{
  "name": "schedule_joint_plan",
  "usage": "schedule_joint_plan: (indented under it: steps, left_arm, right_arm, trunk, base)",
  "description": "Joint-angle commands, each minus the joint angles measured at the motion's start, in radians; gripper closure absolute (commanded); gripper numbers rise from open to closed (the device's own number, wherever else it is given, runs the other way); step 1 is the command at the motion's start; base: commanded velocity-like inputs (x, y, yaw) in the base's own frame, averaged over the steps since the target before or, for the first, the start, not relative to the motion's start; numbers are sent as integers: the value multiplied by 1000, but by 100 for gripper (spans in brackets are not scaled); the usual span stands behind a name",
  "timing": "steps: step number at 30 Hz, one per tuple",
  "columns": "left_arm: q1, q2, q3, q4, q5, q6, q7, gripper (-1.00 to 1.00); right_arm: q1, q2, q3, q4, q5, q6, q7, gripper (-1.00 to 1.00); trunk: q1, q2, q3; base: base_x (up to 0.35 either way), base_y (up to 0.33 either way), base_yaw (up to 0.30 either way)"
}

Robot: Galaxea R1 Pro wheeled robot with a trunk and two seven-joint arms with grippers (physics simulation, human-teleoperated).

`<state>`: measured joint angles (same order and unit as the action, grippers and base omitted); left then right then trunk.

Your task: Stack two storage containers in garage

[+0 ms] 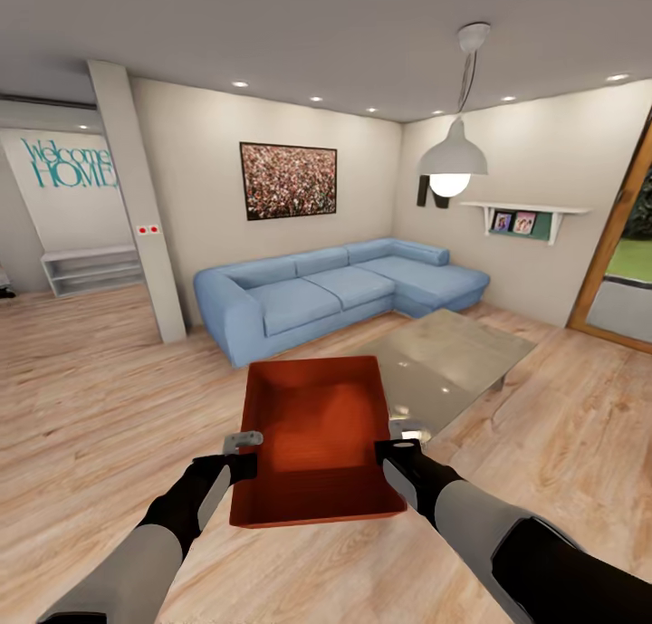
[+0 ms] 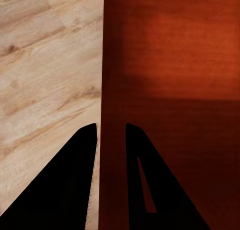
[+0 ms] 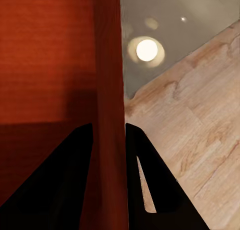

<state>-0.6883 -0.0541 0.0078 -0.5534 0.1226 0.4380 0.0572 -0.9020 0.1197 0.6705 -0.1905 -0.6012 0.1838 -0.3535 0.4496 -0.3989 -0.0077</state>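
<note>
Light wood-plank flooring [image 1: 100, 398] is stretching across the living room, with the blue sofa [image 1: 335, 293] ahead against the wall and the glass coffee table [image 1: 453, 361] just to my right front. I am holding 1 orange-red storage container [image 1: 317, 443] in the air between my 2 arms, level and open side up. My left gripper [image 1: 243, 456] is pinching the left wall, 1 finger [image 2: 65, 180] outside and 1 inside; my right gripper [image 3: 109, 140] is clamping the right wall the same way, fingers narrow around it.

I judge the step in hand is carrying this bin out toward the garage. To do it well I am keeping both grips square on the walls and the 2 arms moving as 1, so the bin is not twisting or slipping.

For room, the right wall of the bin is hanging close over the table's near corner, so that edge is the one I am watching when turning. Open floor is lying to my left, past the white pillar [image 1: 140, 207], and that looks like the freer way out.
</note>
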Motion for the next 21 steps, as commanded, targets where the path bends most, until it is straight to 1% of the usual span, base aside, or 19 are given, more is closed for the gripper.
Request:
schedule_joint_plan:
  steps: [1, 21]
  left_arm:
    - [0, -1, 8, 0, -18, 7, 52, 100]
    - [0, -1, 8, 0, -18, 7, 53, 100]
  right_arm:
    - [0, 3, 21, -7, -8, 5, 4, 100]
    - [0, 3, 21, -7, -8, 5, 4, 100]
  trunk:
    - [0, -1, 0]
    - [0, -1, 12]
  base:
    - [0, 0, 300]
    - [0, 0, 300]
